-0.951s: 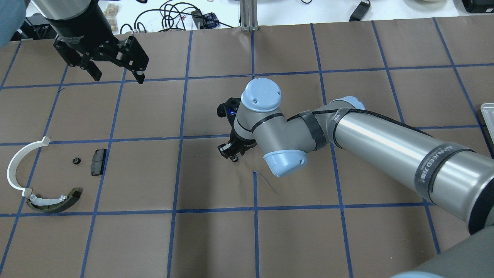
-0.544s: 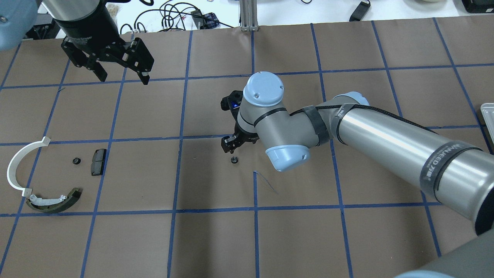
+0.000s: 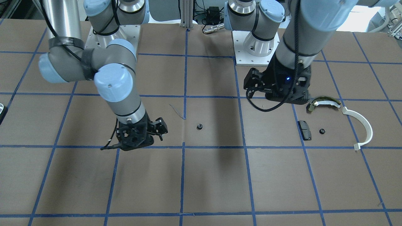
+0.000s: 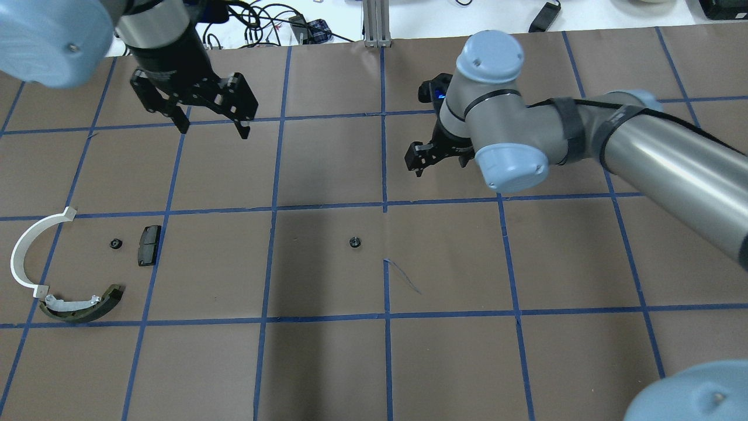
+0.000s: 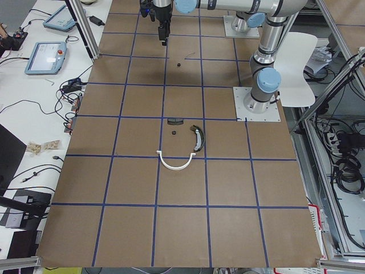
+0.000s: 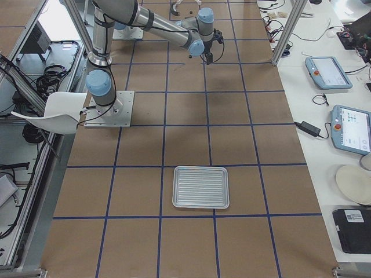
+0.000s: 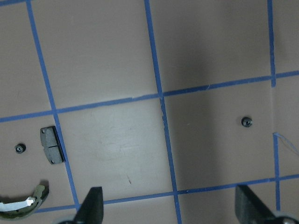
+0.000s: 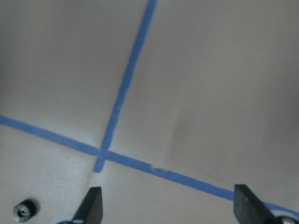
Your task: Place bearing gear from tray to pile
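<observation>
The right gripper hangs spread and empty, and the left gripper is spread too. The bearing gear lies loose mid-bench, well short of the pile. It looks tiny, hard, light and likely to roll, so pinch across its toothed rim.

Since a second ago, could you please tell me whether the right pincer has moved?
Yes. In the overhead view, the right pincer has crossed the blue tape line upward and rightward, leaving the bearing gear behind.

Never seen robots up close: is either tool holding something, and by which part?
Nothing is held. The left tool and the right tool are both open and empty; the bearing gear lies loose on the table.
</observation>
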You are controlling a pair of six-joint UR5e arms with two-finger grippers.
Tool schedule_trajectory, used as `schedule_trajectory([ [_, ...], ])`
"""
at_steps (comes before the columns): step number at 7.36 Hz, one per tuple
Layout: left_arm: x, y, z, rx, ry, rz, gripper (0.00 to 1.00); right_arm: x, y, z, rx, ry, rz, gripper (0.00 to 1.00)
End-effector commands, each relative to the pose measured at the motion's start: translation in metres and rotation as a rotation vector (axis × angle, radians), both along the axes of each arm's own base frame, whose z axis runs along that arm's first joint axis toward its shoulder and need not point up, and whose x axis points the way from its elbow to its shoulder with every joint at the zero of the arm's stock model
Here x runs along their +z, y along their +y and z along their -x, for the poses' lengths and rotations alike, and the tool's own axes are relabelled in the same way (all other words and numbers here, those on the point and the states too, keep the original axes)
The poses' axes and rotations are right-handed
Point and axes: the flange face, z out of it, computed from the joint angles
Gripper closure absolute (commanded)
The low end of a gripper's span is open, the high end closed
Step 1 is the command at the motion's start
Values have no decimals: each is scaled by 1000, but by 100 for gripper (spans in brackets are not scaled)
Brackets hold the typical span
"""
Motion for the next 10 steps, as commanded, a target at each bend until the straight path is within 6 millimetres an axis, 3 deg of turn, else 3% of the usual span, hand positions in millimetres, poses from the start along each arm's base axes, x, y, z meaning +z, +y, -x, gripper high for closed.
schedule_trajectory([
  [1, -92, 19, 71, 111, -37, -31, 0, 66, 8, 64, -125, 9, -98, 0],
  [3, -193, 64, 128, 214, -39, 11, 0, 123, 35, 90, -171, 20, -127, 0],
  [4, -234, 83, 141, 241, -17, 64, 0, 141, 40, 110, -207, 35, -117, 0],
  [5, -261, 94, 143, 240, 0, 81, 0, 145, 41, 138, -259, 39, -126, 0],
  [6, -271, 94, 147, 249, 18, 66, 0, 146, 42, 153, -273, 47, -133, 0],
  [7, -276, 91, 149, 243, 22, 74, 0, 159, 59, 150, -281, 74, -170, 0],
  [8, -282, 93, 152, 249, 17, 65, 0, 167, 65, 149, -280, 68, -155, 0],
  [9, -286, 96, 155, 230, 13, 59, 6, 170, 67, 146, -283, 56, -151, 0],
  [10, -284, 93, 155, 228, 17, 72, 40, 168, 69, 149, -305, 81, -158, 0],
])
